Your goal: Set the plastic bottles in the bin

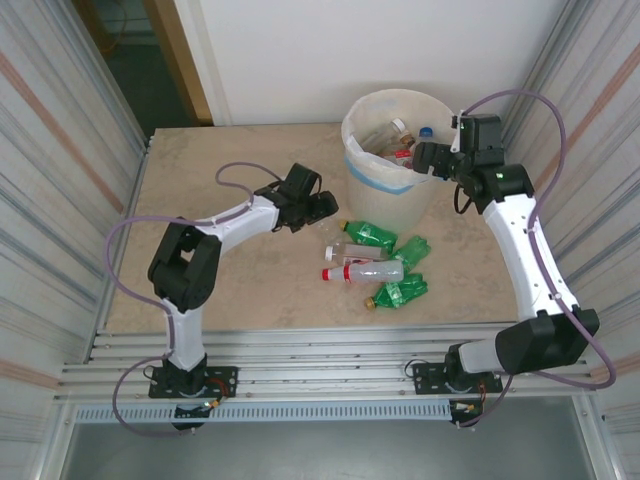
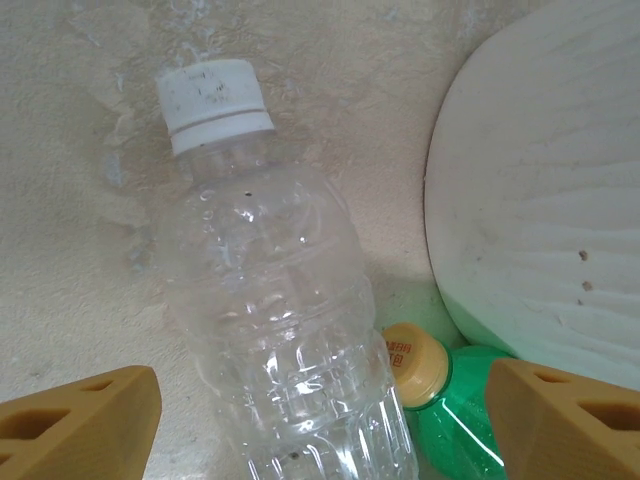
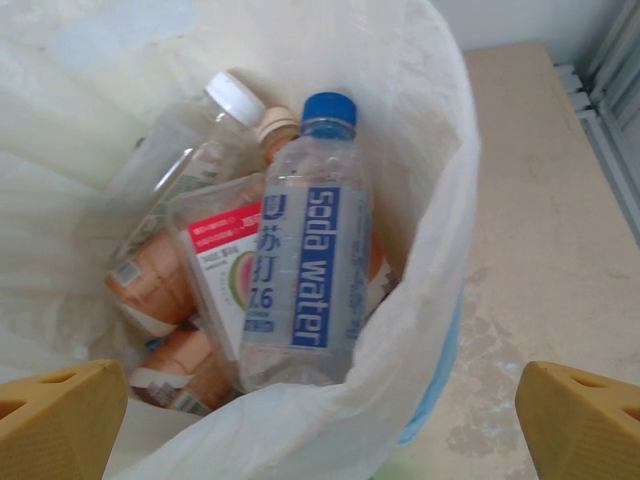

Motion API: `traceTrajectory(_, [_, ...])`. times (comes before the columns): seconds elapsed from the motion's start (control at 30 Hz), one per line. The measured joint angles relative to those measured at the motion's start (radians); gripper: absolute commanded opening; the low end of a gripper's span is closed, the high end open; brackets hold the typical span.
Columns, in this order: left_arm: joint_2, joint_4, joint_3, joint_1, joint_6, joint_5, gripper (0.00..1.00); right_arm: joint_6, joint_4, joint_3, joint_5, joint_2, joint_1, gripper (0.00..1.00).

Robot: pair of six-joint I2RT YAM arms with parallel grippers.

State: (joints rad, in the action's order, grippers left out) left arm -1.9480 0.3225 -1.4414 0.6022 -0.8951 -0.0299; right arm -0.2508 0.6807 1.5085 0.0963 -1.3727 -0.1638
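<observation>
The cream-white bin (image 1: 372,165) stands at the back right, and several bottles lie inside it, a blue-capped soda water bottle (image 3: 305,260) on top. My right gripper (image 1: 428,158) hovers open over the bin's right rim, its fingers (image 3: 60,415) wide apart and holding nothing. Loose on the table in front of the bin lie a clear white-capped bottle (image 2: 270,300), a red-capped clear bottle (image 1: 365,271) and three green bottles (image 1: 372,235) (image 1: 410,250) (image 1: 398,292). My left gripper (image 1: 322,207) is open just above the clear white-capped bottle, a finger (image 2: 80,420) on each side.
Corrugated metal walls close in the table on the left and right. The bin's wall (image 2: 540,200) rises just right of the left gripper, with a yellow-capped green bottle (image 2: 450,420) lying against its base. The liner bag (image 3: 430,200) drapes over the rim.
</observation>
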Motion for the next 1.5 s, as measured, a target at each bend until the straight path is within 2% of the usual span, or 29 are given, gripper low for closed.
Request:
traceTrajectory(0.33, [-0.030,0.059,-0.049,0.000,0.000,0.023,0.85,-0.002,-0.008,-0.007,-0.013,0.005,-0.065,0.98])
traceTrajectory(0.67, [-0.116,0.071,-0.090,-0.004,0.000,0.013,0.83,0.036,-0.011,0.044,0.061,0.005,-0.158,0.98])
traceTrajectory(1.2, [-0.124,0.077,-0.100,-0.008,-0.009,0.011,0.75,0.061,-0.015,0.049,0.077,0.005,-0.163,0.98])
traceTrajectory(1.5, [-0.182,0.082,-0.118,-0.008,-0.015,0.011,0.73,0.077,-0.016,0.049,0.087,0.005,-0.163,0.98])
